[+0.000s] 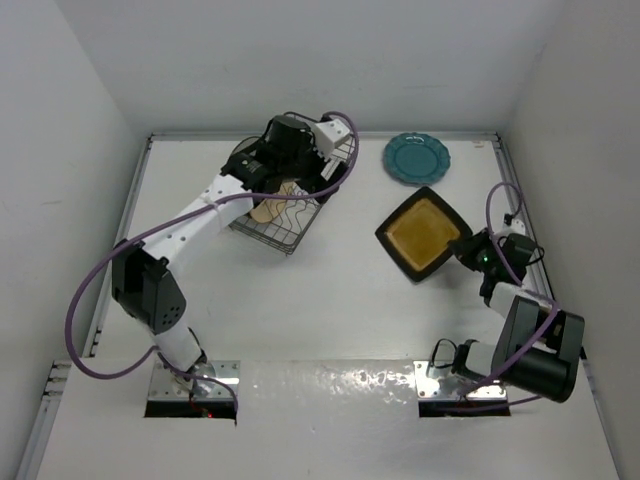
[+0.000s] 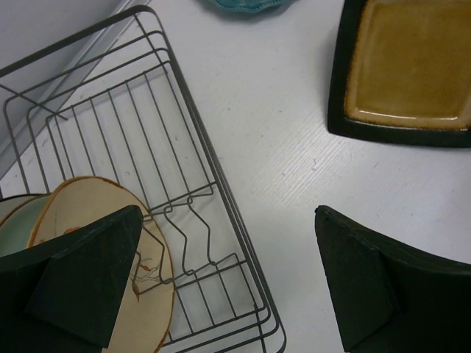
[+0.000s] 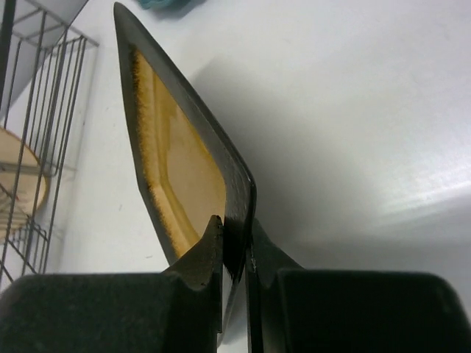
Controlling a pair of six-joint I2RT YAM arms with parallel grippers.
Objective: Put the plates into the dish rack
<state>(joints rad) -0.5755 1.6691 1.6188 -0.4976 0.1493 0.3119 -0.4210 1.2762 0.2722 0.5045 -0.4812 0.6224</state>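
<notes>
A plain white surface (image 1: 320,300) fills the scene, boxed in on three sides by bare pale grey panels: a back wall (image 1: 320,60), a left wall (image 1: 50,200) and a right wall (image 1: 590,150), each meeting it at a clean edge. The light is soft and even, throwing faint shadows. Along the near edge a glossy strip (image 1: 330,385) catches patchy glare.

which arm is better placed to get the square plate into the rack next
Right: the right gripper is shut on the square plate's rim, while the left gripper hangs open over the rack, holding nothing.
</notes>
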